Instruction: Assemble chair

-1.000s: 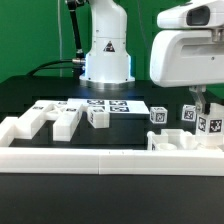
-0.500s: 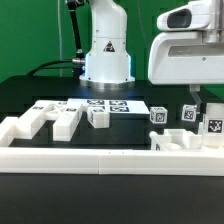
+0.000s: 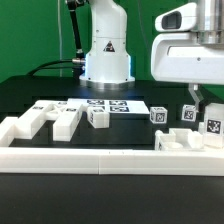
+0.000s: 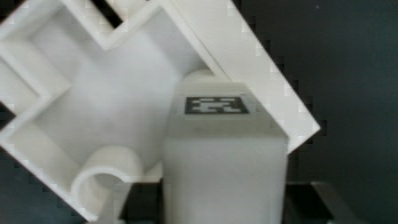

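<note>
My gripper (image 3: pixel 204 113) stands at the exterior view's right, shut on a white tagged chair leg (image 3: pixel 212 127). It holds the leg upright over a white chair part (image 3: pixel 183 141) that lies against the low border wall. In the wrist view the leg (image 4: pixel 221 150) fills the gap between my dark fingers (image 4: pixel 334 205), its tag facing the camera. Behind it lies the flat white framed part (image 4: pixel 107 90). Two small tagged pieces (image 3: pixel 158 115) (image 3: pixel 188 113) stand just behind. More loose chair parts (image 3: pixel 30 122) (image 3: pixel 66 119) (image 3: pixel 98 116) lie at the exterior view's left.
The marker board (image 3: pixel 108 104) lies flat in front of the arm's base (image 3: pixel 106 62). The low white border wall (image 3: pixel 90 160) runs along the front. The table top is black, with a green backdrop behind.
My gripper and the held leg have turned in place. The white part under it has slid a little toward the exterior view's right.
</note>
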